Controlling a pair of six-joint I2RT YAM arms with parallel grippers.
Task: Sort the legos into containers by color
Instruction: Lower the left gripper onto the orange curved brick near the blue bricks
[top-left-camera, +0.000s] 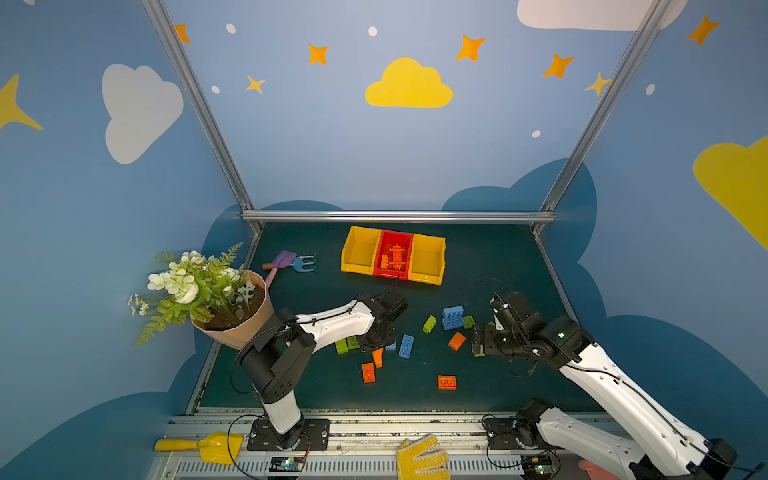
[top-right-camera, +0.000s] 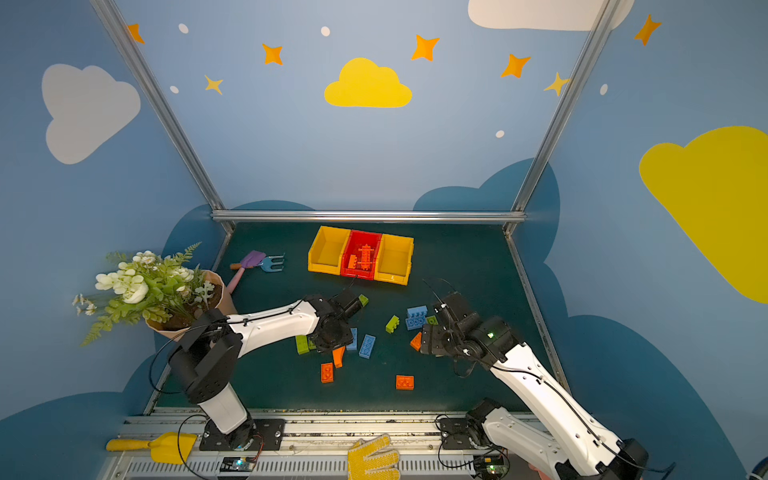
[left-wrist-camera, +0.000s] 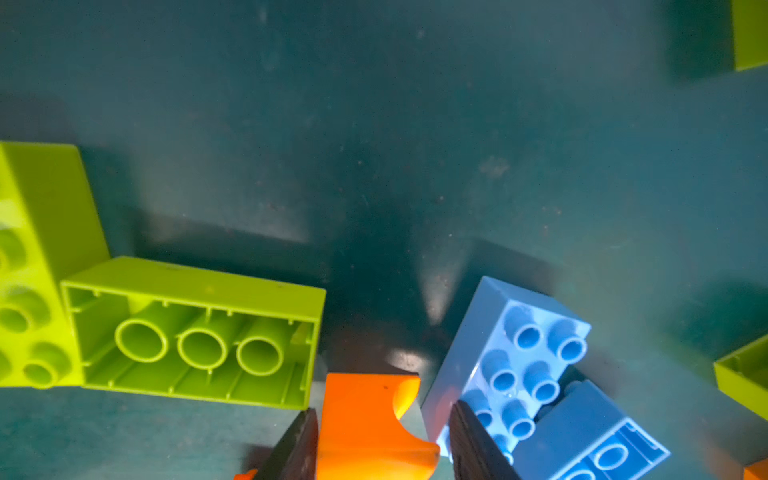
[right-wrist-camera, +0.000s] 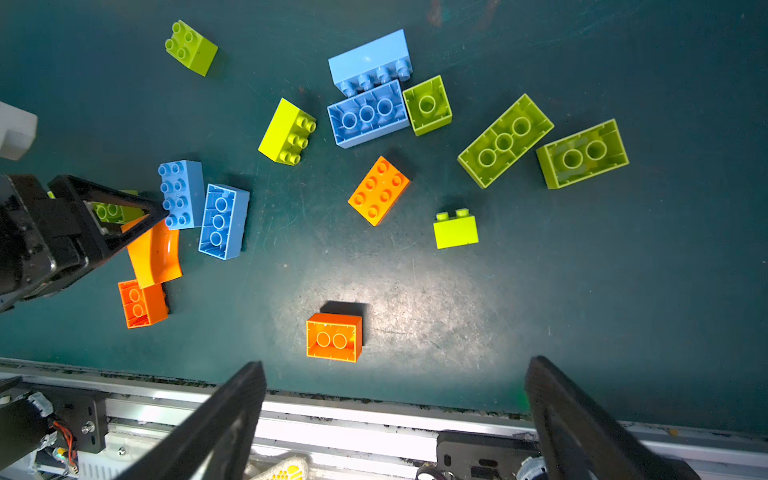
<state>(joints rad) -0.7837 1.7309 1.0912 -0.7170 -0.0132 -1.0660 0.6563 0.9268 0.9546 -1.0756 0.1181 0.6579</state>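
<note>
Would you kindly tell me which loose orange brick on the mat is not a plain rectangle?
The curved orange brick between the left gripper's fingers; its side is arched, the others are rectangular.

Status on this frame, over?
Left gripper astride orange curved brick, grip unconfirmed. Right gripper open, empty. Light blue studded brick crowding the left jaws.

You see lime green, light blue and orange legos (right-wrist-camera: 378, 190) on the dark teal table (right-wrist-camera: 540, 291), orange ones in the red container (top-left-camera: 397, 233) between two yellow containers (top-left-camera: 359, 249), and blue walls (top-left-camera: 332, 145) patterned with white and yellow clouds (top-left-camera: 408, 85) and orange stars (top-left-camera: 318, 54).
</note>
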